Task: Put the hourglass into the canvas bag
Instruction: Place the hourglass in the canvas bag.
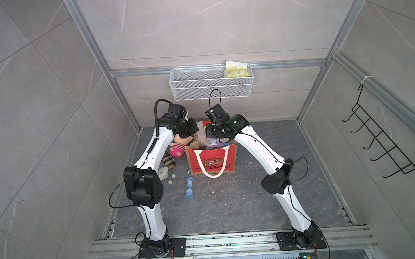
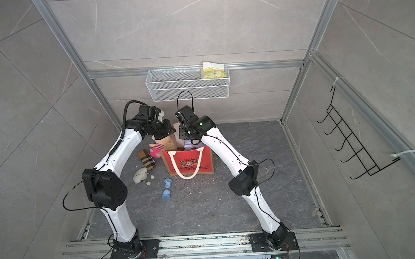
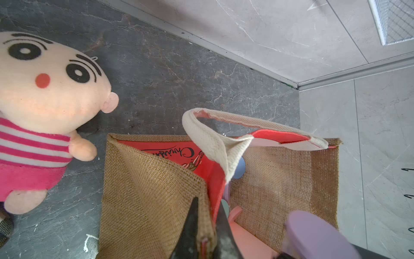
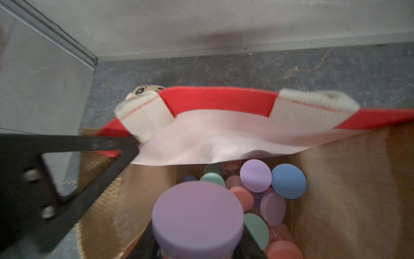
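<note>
In both top views the canvas bag [image 1: 212, 162] [image 2: 190, 164] stands upright mid-desk, its red printed front facing 6 o'clock. The left gripper [image 1: 192, 135] sits at the bag's 10 o'clock corner. The right gripper [image 1: 212, 136] hangs over the open mouth, with the purple hourglass [image 1: 212, 143] [image 2: 187, 144] below it, upright and half inside the rim. A blue hourglass [image 1: 189, 187] [image 2: 166, 189] lies on the desk [image 1: 253, 193] at 7 o'clock of the bag, apart from it. A plush doll [image 1: 178, 148] leans at the bag's 10 o'clock side, and a wire basket [image 1: 211, 86] hangs on the wall at 12 o'clock.

In the left wrist view the left gripper [image 3: 207, 237] is clenched on the bag's burlap rim, one finger on each side of the cloth. A white handle [image 3: 215, 143] loops above the opening, and the doll [image 3: 44, 107] lies just beside the bag.

In the right wrist view the right gripper [image 4: 199, 251] is grasping the purple hourglass [image 4: 197, 217] over the bag's mouth. Several more hourglasses [image 4: 289, 183] with purple, blue, green and coral caps lie at the bottom inside.
</note>
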Robot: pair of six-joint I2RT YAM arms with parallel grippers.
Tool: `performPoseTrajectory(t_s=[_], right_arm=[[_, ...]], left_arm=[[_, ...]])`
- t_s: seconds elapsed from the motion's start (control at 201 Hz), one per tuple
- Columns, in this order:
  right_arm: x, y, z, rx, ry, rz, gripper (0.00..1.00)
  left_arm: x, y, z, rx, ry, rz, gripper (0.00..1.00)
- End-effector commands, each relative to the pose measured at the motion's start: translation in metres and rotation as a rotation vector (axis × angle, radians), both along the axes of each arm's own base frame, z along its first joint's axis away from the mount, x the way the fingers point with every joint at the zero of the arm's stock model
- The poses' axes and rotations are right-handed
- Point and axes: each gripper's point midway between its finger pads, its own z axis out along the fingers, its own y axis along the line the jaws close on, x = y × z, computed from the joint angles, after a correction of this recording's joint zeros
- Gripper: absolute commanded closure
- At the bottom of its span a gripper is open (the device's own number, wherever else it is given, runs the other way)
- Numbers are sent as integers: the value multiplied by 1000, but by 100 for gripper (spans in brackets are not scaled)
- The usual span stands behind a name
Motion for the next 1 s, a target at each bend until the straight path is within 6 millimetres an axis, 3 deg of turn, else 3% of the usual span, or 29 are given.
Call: performPoseTrajectory(t_s=[0.0,0.124,0.259,0.453,0.528,0.702,0.99], right_arm=[[-4,-27,-32,-119,91,-55,100],[-5,-47,-59,-235,132,-86,100],[-11,-67,-89,-336,193,-85,100],[-2,-72,-110,-265,227,-73,100],[0,-70,-107,-273,224,-52,97],[3,-62,-97,-229,202,-22,70],[-1,-55,-48,-152,149,13,35]], left_arm=[[-2,-5,14,-61,-38,2,100],[-4,1,4,-59,-41,51,100],[-2,10,11,-24,-85,78,100],[3,8,17,-49,-101,98,100],[4,7,11,-54,-82,102,100],[3,9,12,-35,-96,112,100],[-3,7,12,-16,-95,87,100]])
